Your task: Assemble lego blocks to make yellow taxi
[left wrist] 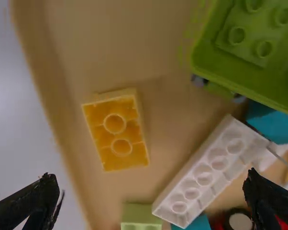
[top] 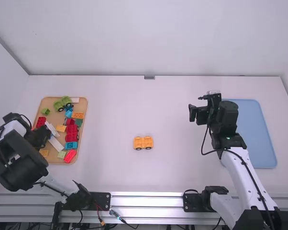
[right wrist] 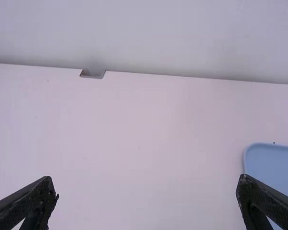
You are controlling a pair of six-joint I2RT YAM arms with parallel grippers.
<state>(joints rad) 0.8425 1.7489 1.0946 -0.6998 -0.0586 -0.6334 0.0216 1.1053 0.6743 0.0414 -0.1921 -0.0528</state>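
An orange-yellow wheeled lego piece stands on the table's middle. Over the left side of the parts tray is my left gripper. The left wrist view has the left gripper open above the tray, nothing between its fingers; a small yellow block, its hollow underside up, lies near the tray's edge. A long white piece and a green piece lie beside it. My right gripper is above the table's right part; in its wrist view the right gripper is open and holds nothing.
Other loose blocks in the tray include red bricks, an orange brick and a teal-blue one. A blue tray lies at the right, next to the right arm. A wall stands behind the table.
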